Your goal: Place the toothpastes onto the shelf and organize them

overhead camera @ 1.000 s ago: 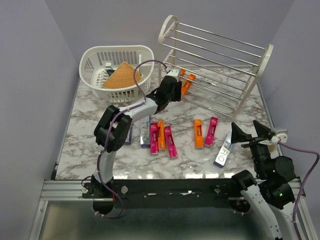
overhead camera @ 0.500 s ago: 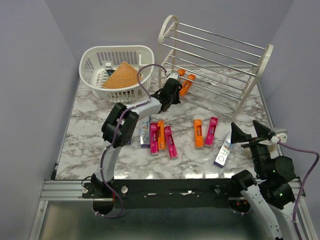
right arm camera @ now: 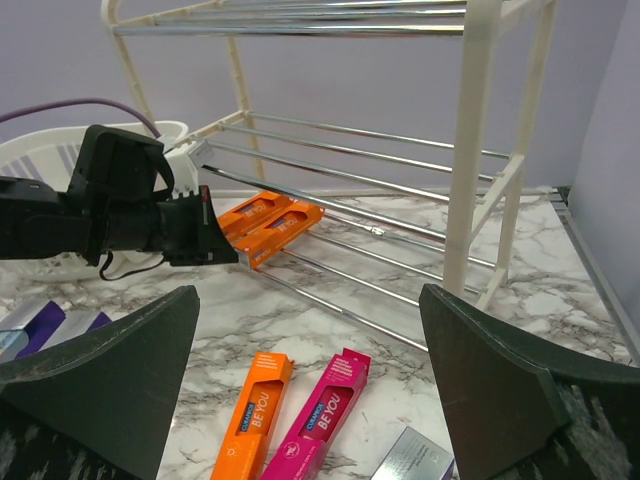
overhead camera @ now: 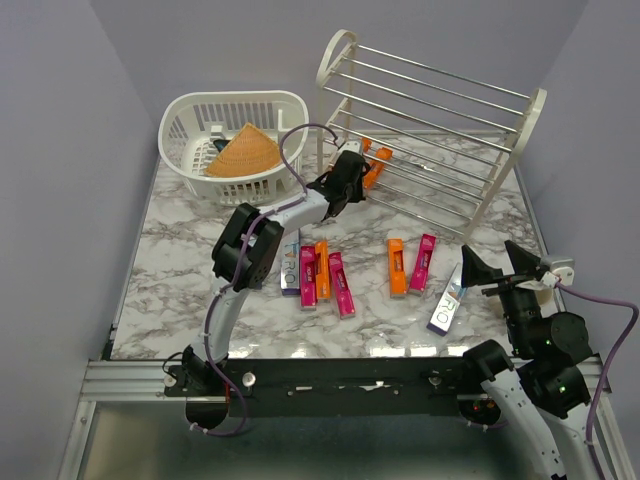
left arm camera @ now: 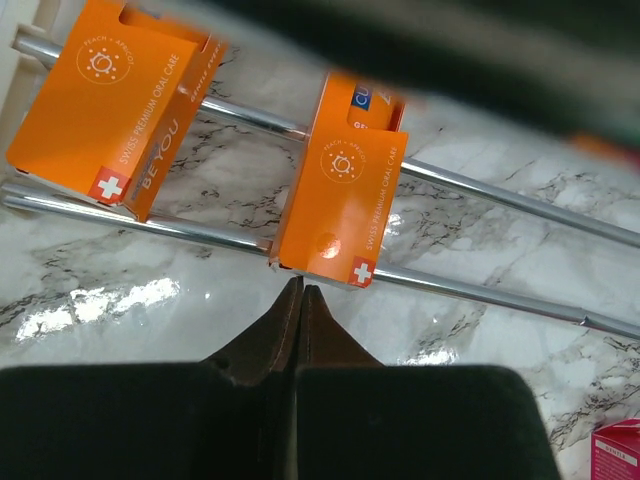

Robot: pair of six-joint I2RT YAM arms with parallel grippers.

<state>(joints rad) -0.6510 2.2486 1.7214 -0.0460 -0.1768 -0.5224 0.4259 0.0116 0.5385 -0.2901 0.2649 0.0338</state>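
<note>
Holding left gripper (left arm camera: 300,292) shut, empty, beside the orange carton (left arm camera: 337,210) on the shelf (right arm camera: 480,150); right gripper (right arm camera: 308,300) gaping, empty; judging carton light, stiff, pinching across its width.

Blurred dark band (left arm camera: 420,50) over the left wrist view's top swallows the far end of one slim orange cardboard carton (left arm camera: 340,200); small magenta-pink cardboard carton (left arm camera: 618,455) clipped at the corner, lettering unreadable

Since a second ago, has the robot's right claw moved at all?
No. The right gripper hangs just where it was, open, right of the silver carton and just in front of the shelf.
</note>
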